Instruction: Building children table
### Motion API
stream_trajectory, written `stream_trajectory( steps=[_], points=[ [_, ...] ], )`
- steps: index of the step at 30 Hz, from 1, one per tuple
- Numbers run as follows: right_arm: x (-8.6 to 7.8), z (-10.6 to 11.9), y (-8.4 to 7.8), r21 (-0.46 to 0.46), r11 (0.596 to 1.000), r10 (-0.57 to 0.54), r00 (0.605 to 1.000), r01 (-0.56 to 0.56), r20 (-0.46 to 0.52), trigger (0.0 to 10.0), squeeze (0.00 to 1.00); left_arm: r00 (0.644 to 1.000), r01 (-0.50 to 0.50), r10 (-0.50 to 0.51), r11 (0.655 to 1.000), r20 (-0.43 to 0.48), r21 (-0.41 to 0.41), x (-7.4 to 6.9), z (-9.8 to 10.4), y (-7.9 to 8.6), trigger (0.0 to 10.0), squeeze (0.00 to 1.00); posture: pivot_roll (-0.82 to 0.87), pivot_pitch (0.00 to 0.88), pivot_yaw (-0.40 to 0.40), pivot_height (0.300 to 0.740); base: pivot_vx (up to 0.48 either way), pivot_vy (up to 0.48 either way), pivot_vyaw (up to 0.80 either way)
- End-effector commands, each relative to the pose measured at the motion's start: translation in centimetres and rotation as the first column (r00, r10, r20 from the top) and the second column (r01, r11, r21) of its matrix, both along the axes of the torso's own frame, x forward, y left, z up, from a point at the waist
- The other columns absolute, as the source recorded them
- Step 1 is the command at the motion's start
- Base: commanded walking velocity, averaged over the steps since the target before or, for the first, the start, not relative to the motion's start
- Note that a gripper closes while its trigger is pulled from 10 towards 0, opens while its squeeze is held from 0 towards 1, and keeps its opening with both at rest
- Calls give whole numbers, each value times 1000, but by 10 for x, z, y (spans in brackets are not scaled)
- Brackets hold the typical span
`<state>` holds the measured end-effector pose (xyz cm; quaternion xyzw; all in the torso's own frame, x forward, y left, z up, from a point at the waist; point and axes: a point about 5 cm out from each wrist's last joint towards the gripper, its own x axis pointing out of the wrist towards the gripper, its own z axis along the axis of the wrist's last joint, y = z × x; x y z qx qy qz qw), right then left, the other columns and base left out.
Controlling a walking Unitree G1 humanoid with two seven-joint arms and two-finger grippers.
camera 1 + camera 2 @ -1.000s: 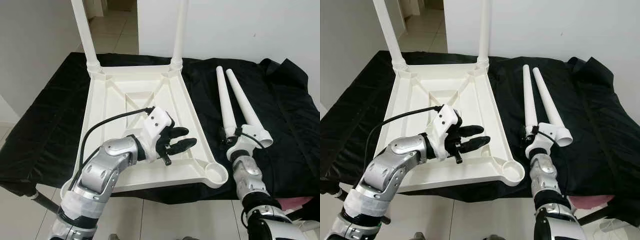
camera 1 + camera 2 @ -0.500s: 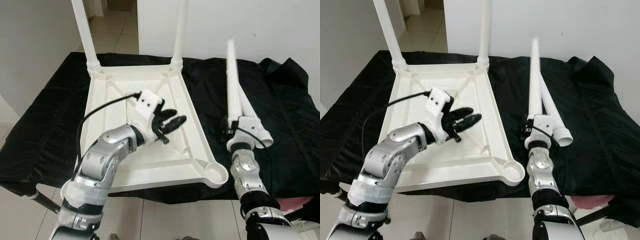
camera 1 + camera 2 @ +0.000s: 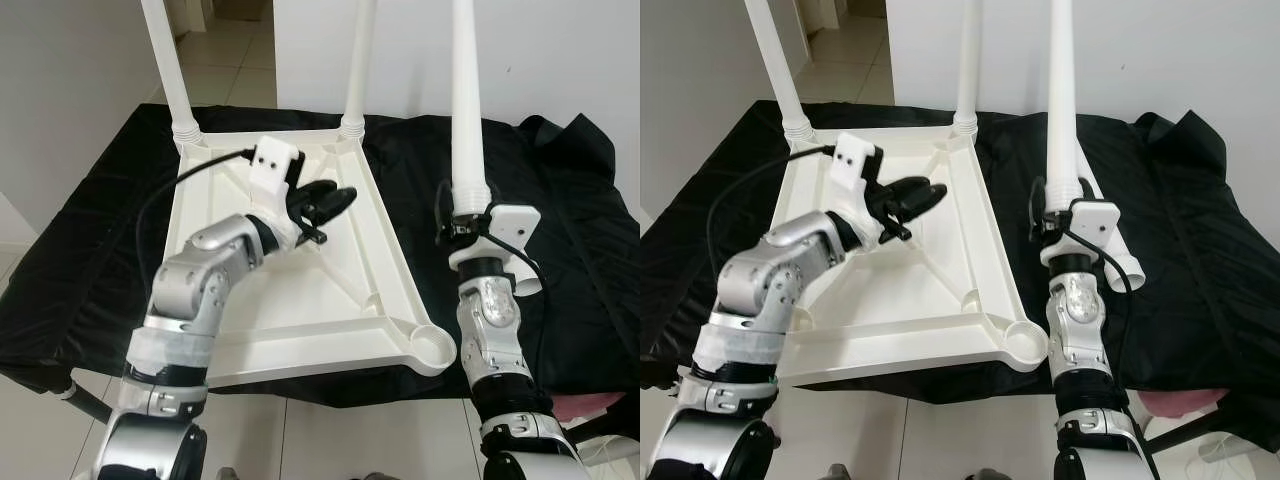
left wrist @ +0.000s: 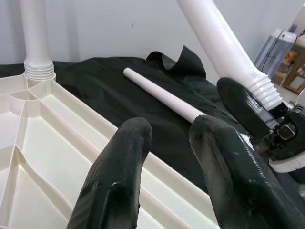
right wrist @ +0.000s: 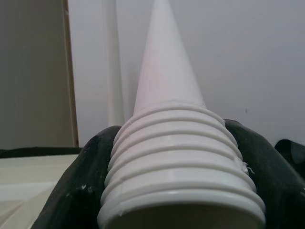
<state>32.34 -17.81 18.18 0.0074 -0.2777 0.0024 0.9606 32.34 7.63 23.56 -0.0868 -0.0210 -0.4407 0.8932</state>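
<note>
Upturned white tabletop [image 3: 300, 290] lies on the black cloth [image 3: 90, 250] covering the table. Two legs [image 3: 170, 70] already stand upright in its far corner sockets. Near right corner socket [image 3: 432, 346] open.

Right pincer [image 3: 462, 228] pinches a third leg [image 3: 466, 100] at its ribbed end, holding it aslant just right of the tabletop, above the cloth. Fourth leg [image 4: 162, 95] lies flat on the cloth behind the right arm.

Left pincer [image 3: 325, 200] hovers over the tabletop's far right part, fingers [image 4: 119, 176] slightly spread, holding nothing.
</note>
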Motion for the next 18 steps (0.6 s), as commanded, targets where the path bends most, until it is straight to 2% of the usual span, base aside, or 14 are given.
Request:
stream_trajectory(
  steps=[1, 2, 3, 7, 9, 11, 12, 13, 14, 16, 17, 18],
  points=[
    [-3, 10, 2, 2, 1000, 11, 998, -11, 57, 10000, 0, 1000, 5, -5, 1000, 15, -19, 2, 5, 1, 10000, 0, -35, 0, -13, 740, 0, 0, 0],
    [-5, 23, 7, -3, 999, 40, 992, -40, 116, 10000, 0, 999, 23, -21, 999, 41, -34, 3, 13, 1, 10000, 0, -38, 0, -12, 740, 0, 0, 0],
    [-5, 29, 10, -9, 999, 53, 989, -52, 136, 10000, 0, 999, 35, -33, 998, 43, -55, 4, 17, 2, 10000, 0, -41, 0, -11, 740, 0, 0, 0],
    [-5, 32, 11, -13, 998, 59, 988, -58, 145, 10000, 0, 998, 42, -39, 997, 42, -69, 5, 19, 2, 10000, 0, -41, 0, -11, 740, 0, 0, 0],
    [-6, 39, 14, -37, 997, 80, 981, -75, 174, 10000, 0, 993, 110, -101, 981, 60, -157, 6, 35, 6, 10000, 0, -45, 0, -11, 740, 0, 0, 0],
    [-6, 39, 14, -37, 997, 80, 981, -75, 174, 10000, 0, 993, 110, -101, 981, 60, -157, 6, 35, 6, 10000, 0, -45, 0, -11, 740, 0, 0, 0],
    [-6, 42, 15, -49, 995, 89, 979, -81, 182, 10000, 0, 989, 145, -136, 969, 59, -199, 6, 40, 8, 10000, 0, -43, 0, -13, 740, 0, 0, 0],
    [-6, 43, 16, -58, 994, 105, 977, -95, 186, 10000, 0, 984, 175, -166, 953, 57, -248, 9, 46, 10, 10000, 1000, -44, 0, -13, 740, 0, 0, 0],
    [-6, 43, 16, -58, 994, 105, 977, -95, 186, 10000, 0, 984, 175, -166, 953, 57, -248, 9, 46, 10, 10000, 1000, -44, 0, -13, 740, 0, 0, 0],
    [-7, 45, 19, -92, 987, 145, 972, -130, 186, 10000, 0, 968, 248, -241, 905, 64, -347, 12, 58, 13, 10000, 1000, -48, 0, -11, 740, 0, 0, 0],
    [-7, 45, 19, -92, 987, 145, 972, -130, 186, 10000, 0, 968, 248, -241, 905, 64, -347, 12, 58, 13, 10000, 1000, -48, 0, -11, 740, 0, 0, 0],
    [-7, 45, 21, -116, 982, 169, 969, -150, 181, 10000, 0, 960, 274, -270, 875, 68, -399, 15, 65, 13, 10000, 1000, -52, 0, -9, 740, 0, 0, 0]
  ],
)
